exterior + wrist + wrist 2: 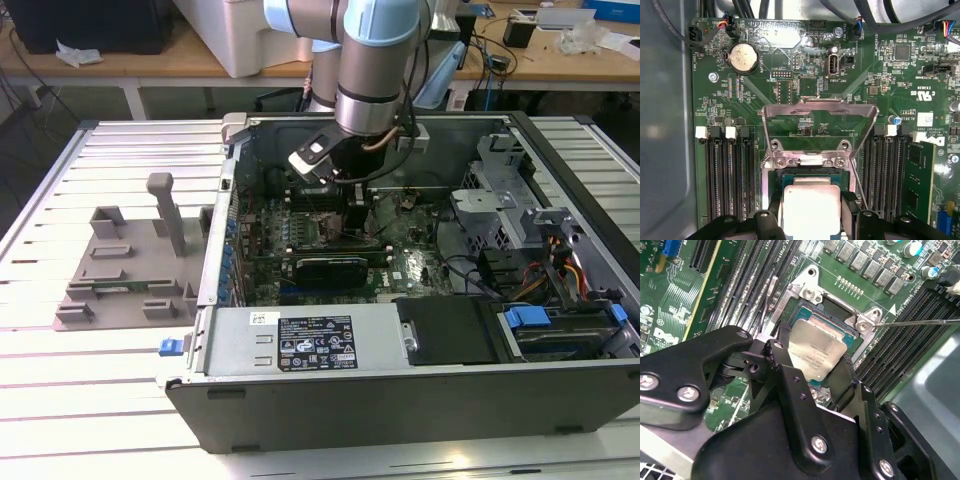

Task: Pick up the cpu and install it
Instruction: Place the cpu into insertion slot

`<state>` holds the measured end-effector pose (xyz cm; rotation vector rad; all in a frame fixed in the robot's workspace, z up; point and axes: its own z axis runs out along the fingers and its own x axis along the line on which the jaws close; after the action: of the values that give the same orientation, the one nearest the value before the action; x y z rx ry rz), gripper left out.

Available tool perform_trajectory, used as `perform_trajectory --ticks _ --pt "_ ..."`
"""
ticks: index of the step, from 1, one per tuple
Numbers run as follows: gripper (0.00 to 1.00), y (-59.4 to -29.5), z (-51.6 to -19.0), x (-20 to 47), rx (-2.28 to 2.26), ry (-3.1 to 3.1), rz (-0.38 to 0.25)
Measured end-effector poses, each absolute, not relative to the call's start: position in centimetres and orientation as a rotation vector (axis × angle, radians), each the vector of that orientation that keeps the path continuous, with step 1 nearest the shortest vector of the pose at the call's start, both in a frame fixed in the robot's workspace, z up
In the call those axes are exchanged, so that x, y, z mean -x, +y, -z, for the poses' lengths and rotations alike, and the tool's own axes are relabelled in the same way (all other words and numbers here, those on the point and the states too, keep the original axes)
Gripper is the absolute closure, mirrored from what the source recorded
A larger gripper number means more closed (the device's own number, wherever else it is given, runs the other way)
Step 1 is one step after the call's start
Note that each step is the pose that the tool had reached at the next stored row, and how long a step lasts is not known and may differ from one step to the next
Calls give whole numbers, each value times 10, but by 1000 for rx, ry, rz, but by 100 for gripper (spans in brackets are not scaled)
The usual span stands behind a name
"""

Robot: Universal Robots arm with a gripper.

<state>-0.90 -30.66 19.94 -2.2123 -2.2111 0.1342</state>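
Observation:
The cpu [817, 351] is a small square chip with a silvery top. It sits low over the open socket [837, 315] on the green motherboard, level with the socket frame. My gripper [812, 362] is part open around it, with one black finger [777, 357] beside each of two opposite edges. In the first wrist view the cpu [811, 207] lies between the fingers [847, 207], just below the raised metal load plate [820, 112]. In the exterior view my gripper [358, 212] reaches down into the computer case [400, 380] near its back wall.
Memory slots [727, 175] flank the socket, with a memory stick [917, 180] to one side. A thin socket lever [920, 321] sticks out. A black expansion card [330, 268], power supply [310, 340] and drive cage [510, 200] crowd the case. Grey tray blocks [130, 265] stand outside.

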Motion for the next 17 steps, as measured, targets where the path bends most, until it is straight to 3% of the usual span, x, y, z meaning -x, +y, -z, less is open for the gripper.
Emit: perform_trajectory --ticks 8,10,17 --pt "46 -306 -197 9 2212 -2211 -133" --pt "38 -306 -197 9 2212 -2211 -133" --pt "38 -305 -196 11 2216 -2207 -134"
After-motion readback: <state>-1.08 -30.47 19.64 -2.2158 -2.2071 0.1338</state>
